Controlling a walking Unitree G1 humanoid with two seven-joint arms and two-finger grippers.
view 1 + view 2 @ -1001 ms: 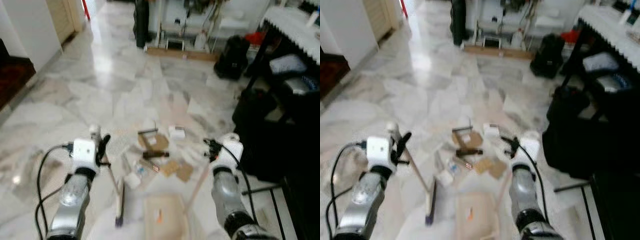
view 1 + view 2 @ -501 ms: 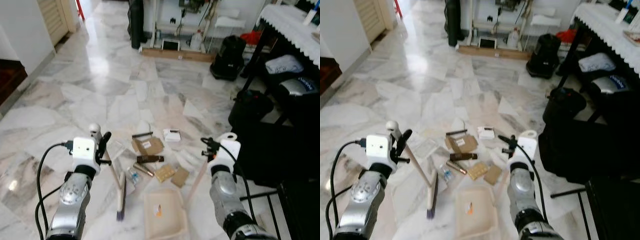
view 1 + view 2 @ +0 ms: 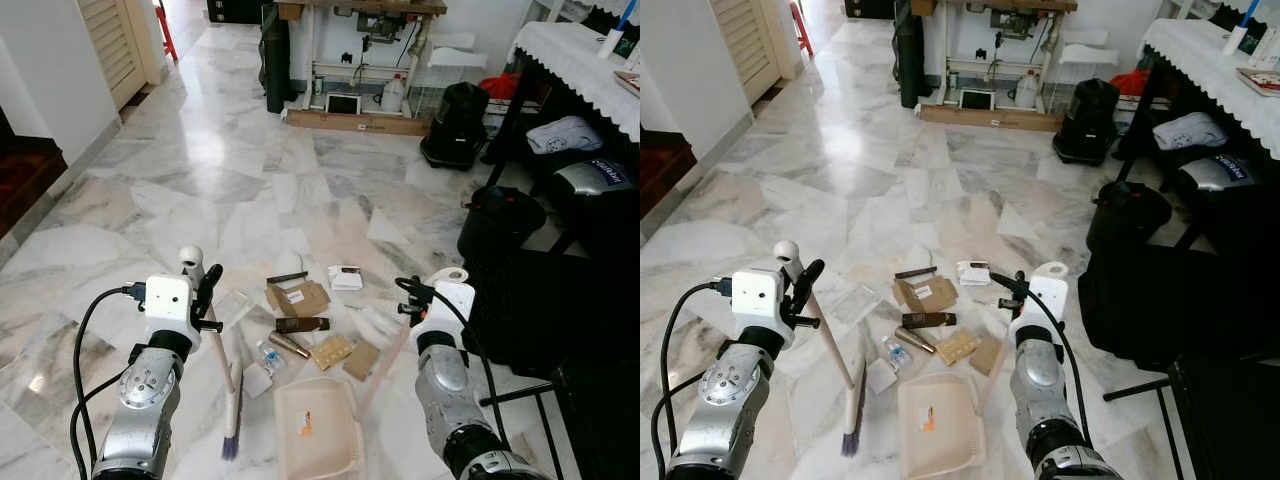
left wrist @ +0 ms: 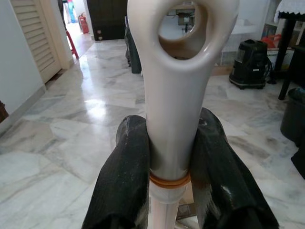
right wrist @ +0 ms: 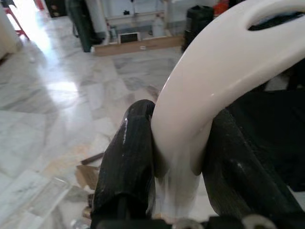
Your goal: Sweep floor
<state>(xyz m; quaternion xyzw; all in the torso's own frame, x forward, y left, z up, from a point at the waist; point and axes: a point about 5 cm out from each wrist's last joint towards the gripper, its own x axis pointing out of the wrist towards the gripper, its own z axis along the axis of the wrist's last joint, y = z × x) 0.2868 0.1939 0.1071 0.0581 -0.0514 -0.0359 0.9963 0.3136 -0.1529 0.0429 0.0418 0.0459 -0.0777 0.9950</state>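
My left gripper (image 3: 205, 292) is shut on the cream handle of a broom (image 3: 222, 362); its dark brush head (image 3: 232, 430) rests on the marble floor. In the left wrist view both fingers (image 4: 126, 176) clamp the broom handle (image 4: 174, 95). My right gripper (image 3: 412, 298) is shut on the handle of a cream dustpan (image 3: 316, 430), whose tray lies flat on the floor between my arms. The dustpan handle (image 5: 200, 109) sits between the fingers (image 5: 126, 157) in the right wrist view. Scattered litter (image 3: 300, 298) of cardboard, paper and small wrappers lies just beyond the pan.
A black bin (image 3: 498, 222) and dark furniture (image 3: 570, 290) crowd the right side. A black vacuum-like object (image 3: 460, 112) and a table with clutter (image 3: 350, 60) stand at the back. A white wall (image 3: 40, 90) and louvred door are on the left, open marble floor ahead.
The camera has tilted up and steadied, so the picture is sharper. The dustpan tray and the broom head now lie further left and nearer the litter.
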